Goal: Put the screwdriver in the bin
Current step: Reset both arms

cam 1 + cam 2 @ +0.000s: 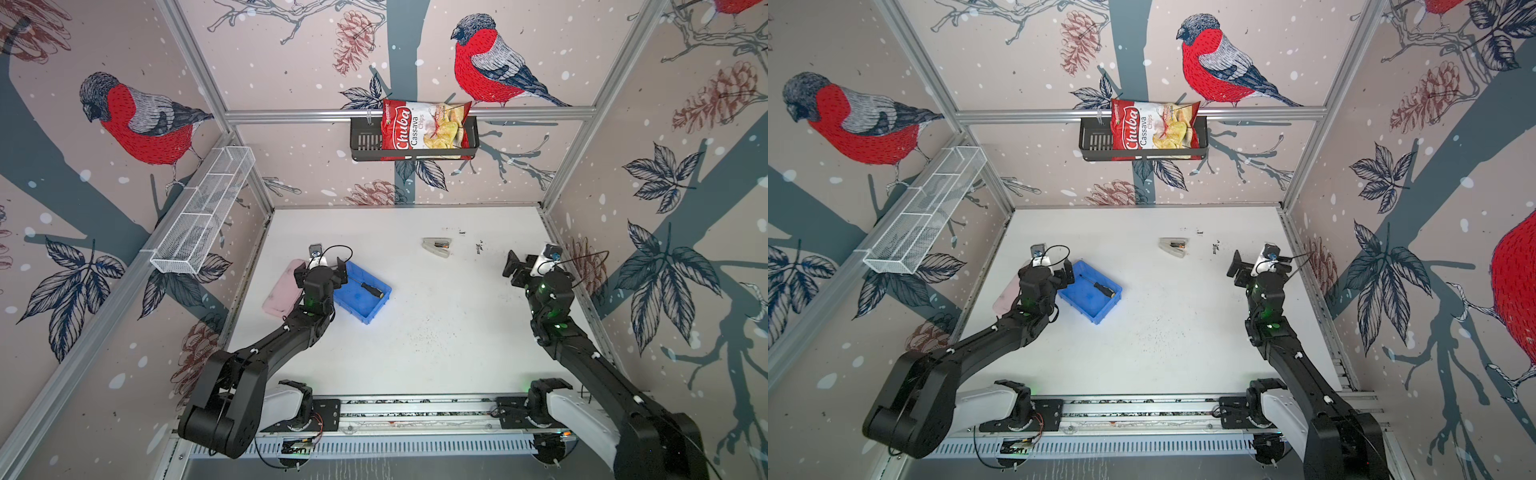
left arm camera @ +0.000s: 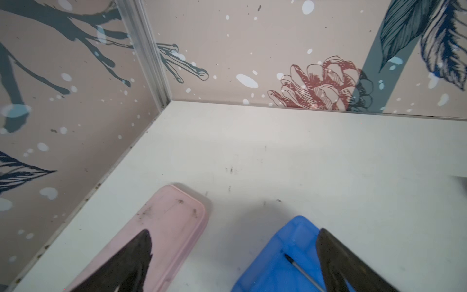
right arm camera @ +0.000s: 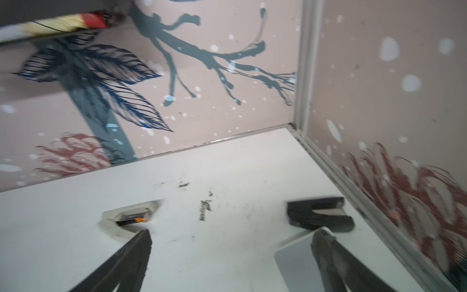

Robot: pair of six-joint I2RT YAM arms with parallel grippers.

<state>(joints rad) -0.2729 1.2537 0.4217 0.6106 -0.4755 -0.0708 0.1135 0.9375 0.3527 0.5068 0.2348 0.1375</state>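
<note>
**Cell inventory: screwdriver lying in blue bin, both grippers empty**

- Item 1: the screwdriver point(image 1: 368, 287). It lies flat inside the bin point(image 1: 360, 306), left of centre in both top views. It sits diagonally, with the thin shaft toward the upper left and the black handle and yellow butt toward the bin's right-hand wall. The left wrist view shows only the shaft tip point(image 2: 299, 269), resting on the blue floor.
- Item 2: the bin. It is blue and low-walled and stands skewed on the white table point(image 1: 436, 340). Nothing else is seen in it.
- Item 3: the left gripper point(image 1: 320, 271). Its jaws are spread wide and grasp nothing. It sits over the bin's upper-left corner. In the left wrist view one finger overlaps the pink case point(image 2: 174, 225) and the other overlaps the bin.
- Item 4: the pink case. It is flat and lies just left of the bin, apart from it.
- Item 5: the right gripper point(image 3: 233, 232). Its jaws are spread wide and empty. It is at the right of the frame in both top views, well apart from the bin.
- Item 6: the grey-beige stapler, on the table above centre.
- Item 7: the black stapler point(image 3: 318, 215), near the right wall and blurred.
- Item 8: the chips bag point(image 1: 424, 129), standing in the black basket point(image 1: 365, 141) on the back wall.
- Item 9: the white mesh shelf point(image 1: 203, 216), on the left wall.
</note>
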